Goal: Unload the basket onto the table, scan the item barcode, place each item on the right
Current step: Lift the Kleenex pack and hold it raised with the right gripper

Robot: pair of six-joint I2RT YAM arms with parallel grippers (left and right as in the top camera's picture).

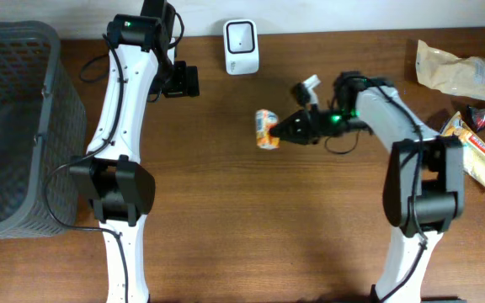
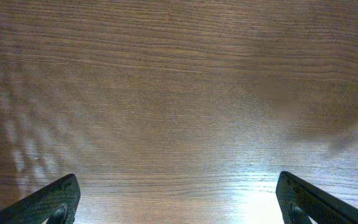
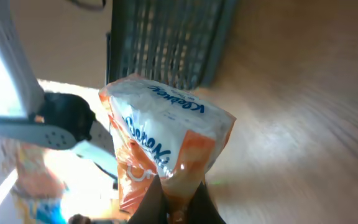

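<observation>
Right tool (image 1: 285,129): pressed together on one end of the tissue packet (image 1: 267,129), an orange-and-white film pouch. The packet is carried clear of the tabletop (image 1: 226,210) at mid-scene, nearer than the white scanner (image 1: 241,46) and a little to its right. The scanner stands at the far edge.

The end-seam pinch probably leaves the printed faces uncovered so that one can be turned to the scanner window.

Left tool (image 1: 181,80): spread wide and holding nothing, hanging over bare wood just left of the scanner. It looks parked out of the way.

The basket (image 1: 15,126) sits at the left edge, likely the drop for scanned goods. Other packets (image 1: 451,66) lie at the right edge, well apart from the scanner.

Views:
- Overhead gives the layout, but the packet is too small to read.
- Right wrist shows the packet close up, with blue lettering and crinkled film. The fingers (image 3: 148,205) meet at its lower seam and the basket is behind it. The view is blurred and no barcode can be made out.
- Left wrist shows only wood grain, with two fingertips (image 2: 48,202) in the bottom corners and nothing between them.
</observation>
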